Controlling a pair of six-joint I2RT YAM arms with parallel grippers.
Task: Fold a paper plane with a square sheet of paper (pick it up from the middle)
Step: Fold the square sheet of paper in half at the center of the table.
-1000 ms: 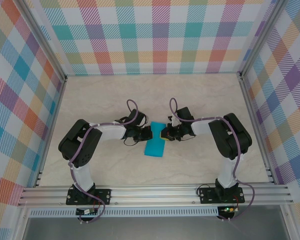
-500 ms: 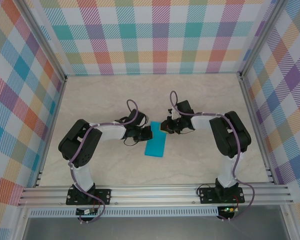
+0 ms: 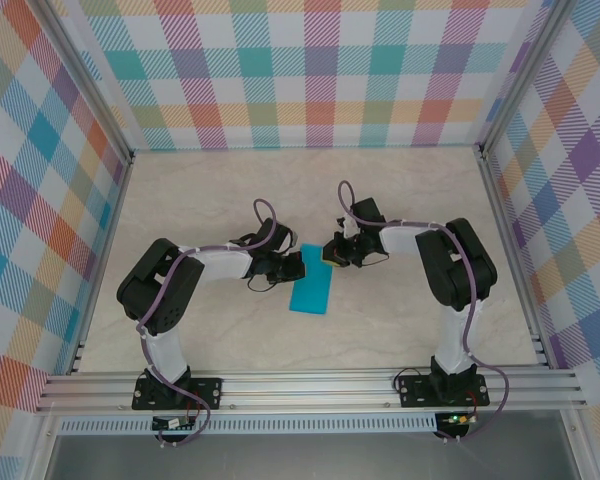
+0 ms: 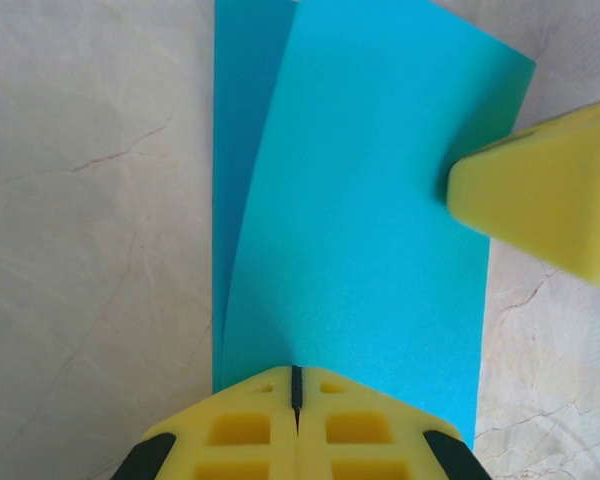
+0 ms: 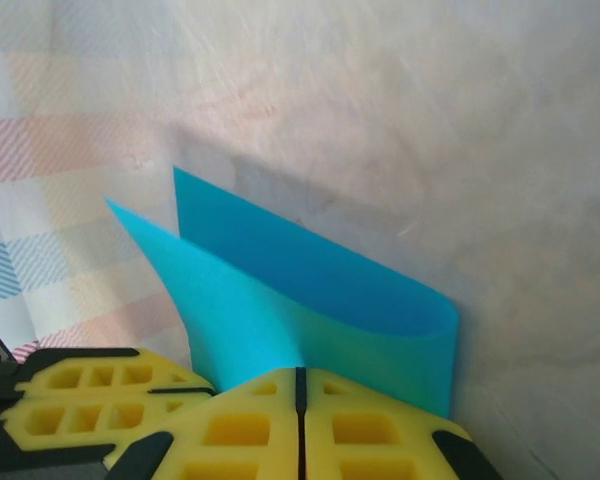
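Note:
The square sheet of paper (image 3: 311,285) lies teal-blue on the table's middle, folded over into a narrow rectangle. Its top layer sits skewed over the bottom one (image 4: 360,200), and the fold bulges as a loose loop (image 5: 420,310). My left gripper (image 3: 294,266) is shut, its tips (image 4: 295,375) resting on the sheet's left long edge. My right gripper (image 3: 328,250) is shut too, its tips (image 5: 300,375) on the top layer near the far right corner. The right finger (image 4: 540,195) meets the paper's edge in the left wrist view. No dart-shaped plane is in view.
The marble-look table (image 3: 210,200) is ringed by checked walls (image 3: 310,80) and an aluminium rail (image 3: 310,385) at the near edge. The left gripper's yellow finger (image 5: 80,400) sits close beside my right gripper.
My right gripper has slid from the middle of the sheet's right edge towards the far corner. The left gripper and the paper have stayed in place.

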